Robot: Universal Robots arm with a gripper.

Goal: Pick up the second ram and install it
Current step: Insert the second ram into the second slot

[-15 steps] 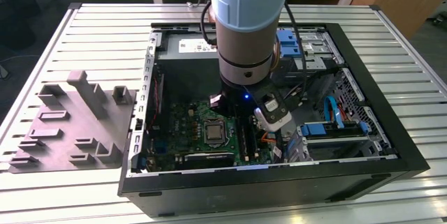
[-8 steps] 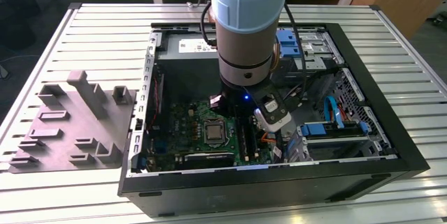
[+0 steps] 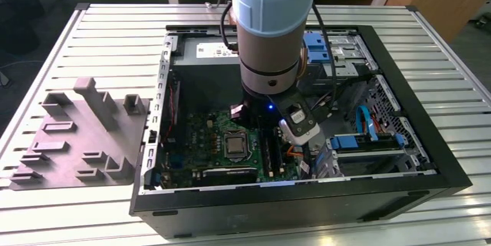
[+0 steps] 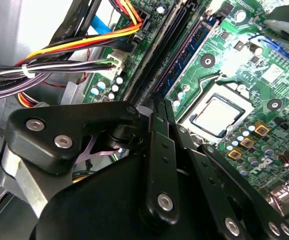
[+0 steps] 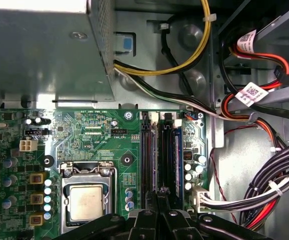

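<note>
Black case [image 3: 457, 171], green board [image 3: 201, 142] inside, arm [image 3: 270, 33] above slots [image 5: 148, 150]

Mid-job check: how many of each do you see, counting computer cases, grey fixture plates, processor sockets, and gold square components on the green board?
Open computer case: 1
Grey moulded fixture plate: 1
Processor socket: 1
Gold square components: 3
Total: 6
</note>
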